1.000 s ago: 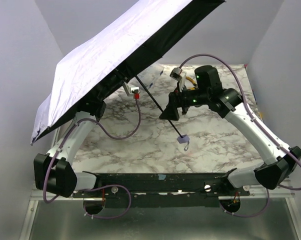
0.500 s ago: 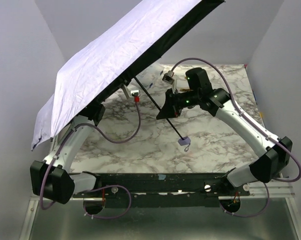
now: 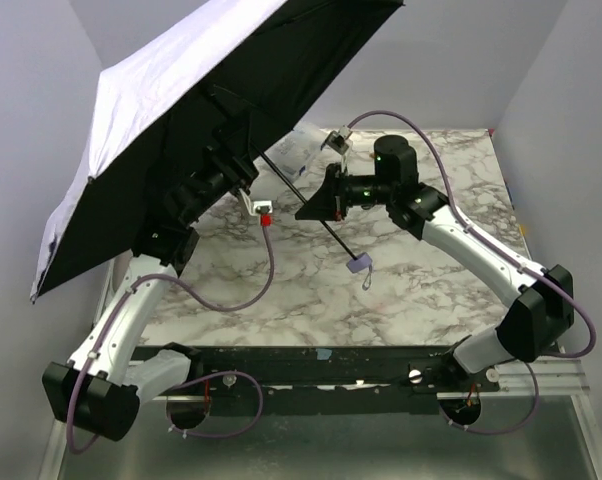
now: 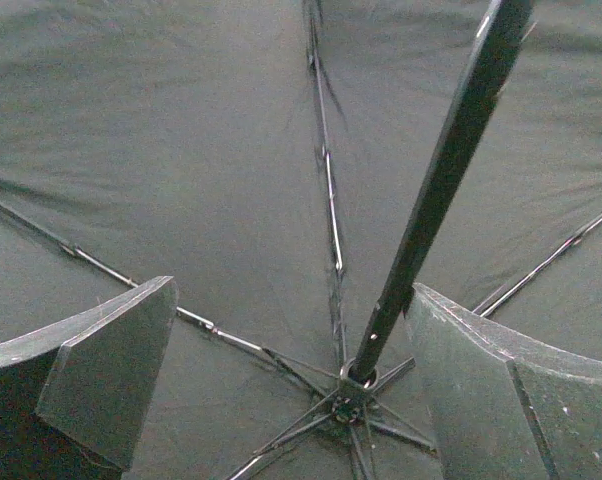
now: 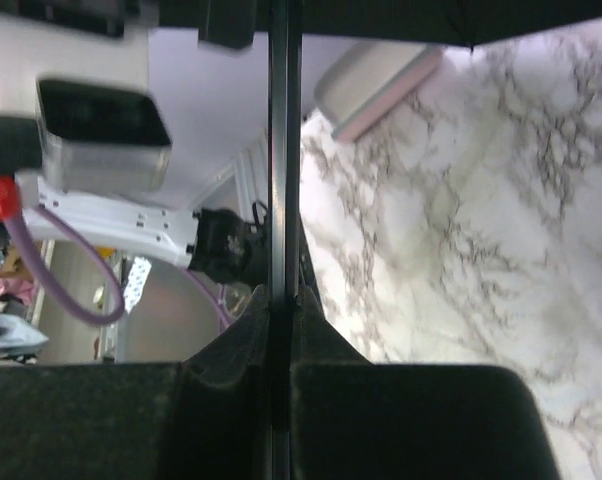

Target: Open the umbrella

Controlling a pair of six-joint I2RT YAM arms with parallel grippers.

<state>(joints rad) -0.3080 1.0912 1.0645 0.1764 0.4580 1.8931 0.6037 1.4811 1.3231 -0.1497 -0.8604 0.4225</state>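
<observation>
The umbrella stands open, its canopy [image 3: 181,130] tilted over the left of the table, lavender outside and black lining facing me. Its black shaft [image 3: 301,195] slopes down to the lavender handle knob [image 3: 358,266], which hangs well above the marble. My right gripper [image 3: 316,207] is shut on the shaft [image 5: 283,150] partway along, the fingertips [image 5: 251,318] pressed against both sides. My left gripper [image 4: 291,385] is open under the canopy near the rib hub [image 4: 353,388]. The shaft [image 4: 441,180] passes between its fingers close to the right finger [image 4: 481,390], which holds nothing.
The marble tabletop [image 3: 431,270] lies below, with grey walls on both sides. A pale pouch [image 5: 376,85] lies at the back of the table near the canopy's edge. The left arm's wrist camera [image 5: 101,125] and purple cable [image 3: 266,275] hang close to the shaft.
My left gripper has opened and let go near the hub. My right gripper has shut on the shaft. The canopy has tipped so more black lining shows, and the handle has shifted slightly left.
</observation>
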